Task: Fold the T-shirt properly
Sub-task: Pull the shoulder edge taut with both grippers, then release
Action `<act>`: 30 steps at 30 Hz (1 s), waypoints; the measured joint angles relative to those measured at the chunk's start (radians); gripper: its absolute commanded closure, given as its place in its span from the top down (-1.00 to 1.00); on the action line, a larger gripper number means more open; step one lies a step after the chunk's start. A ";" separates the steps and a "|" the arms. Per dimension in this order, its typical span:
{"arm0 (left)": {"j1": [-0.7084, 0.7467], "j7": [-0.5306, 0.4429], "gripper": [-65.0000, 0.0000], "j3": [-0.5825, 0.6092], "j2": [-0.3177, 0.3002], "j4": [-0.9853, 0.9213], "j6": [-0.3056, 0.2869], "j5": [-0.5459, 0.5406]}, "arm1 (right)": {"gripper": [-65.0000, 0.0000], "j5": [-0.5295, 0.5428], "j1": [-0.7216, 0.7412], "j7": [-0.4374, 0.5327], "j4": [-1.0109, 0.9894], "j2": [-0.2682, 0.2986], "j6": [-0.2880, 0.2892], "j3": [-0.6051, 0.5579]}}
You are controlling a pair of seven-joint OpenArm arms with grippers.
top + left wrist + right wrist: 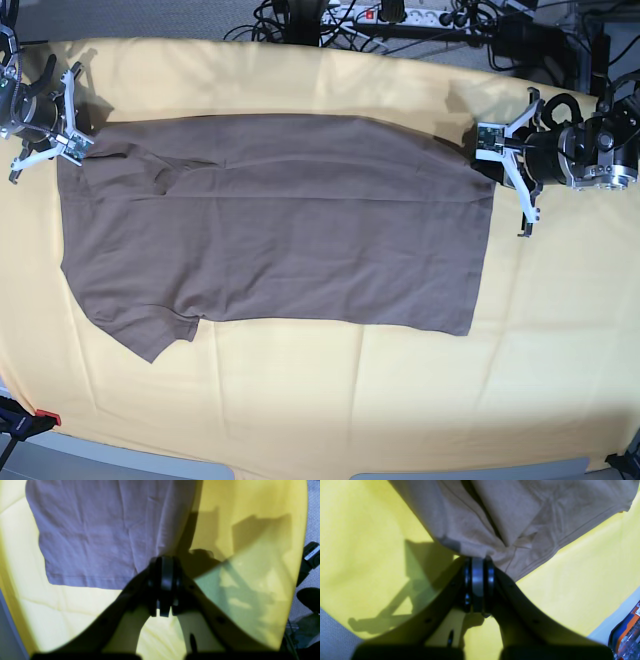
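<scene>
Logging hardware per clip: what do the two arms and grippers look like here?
In the base view, the left gripper and right gripper have thin white, angular finger frames on black and metallic-grey wrist bodies. A small green board sits near the left gripper's tip. The wrist views show dark curved fingers with black rounded pads.

A large pale yellow cloth (320, 400) covers the whole tabletop. A taupe T-shirt (280, 230) is held up by both grippers at its far corners, spread lengthwise across the middle, nearer the far edge. Its sleeves sit toward the left edge and its hem toward the right.
</scene>
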 measured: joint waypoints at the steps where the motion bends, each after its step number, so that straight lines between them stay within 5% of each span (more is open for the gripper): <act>1: 0.000 0.000 -1.00 0.000 0.000 0.000 0.000 0.000 | -1.00 0.000 0.000 0.000 0.000 0.000 0.000 0.000; 3: 0.000 0.000 -1.00 0.000 0.000 0.000 -0.002 0.000 | -1.00 0.000 0.000 -0.001 0.000 0.000 0.000 0.000; 6: 0.000 0.000 -1.00 0.000 -0.003 0.000 -0.090 0.000 | -1.00 0.000 0.000 -0.044 0.002 0.000 0.034 0.000; 19: 0.020 -0.011 -1.00 0.000 -0.115 0.019 -0.079 -0.105 | -1.00 0.273 -0.021 -0.263 0.068 0.127 0.033 0.000; 30: 0.119 -0.015 -1.00 0.000 -0.216 0.108 -0.077 -0.116 | -1.00 0.290 -0.183 -0.278 0.077 0.183 0.033 0.000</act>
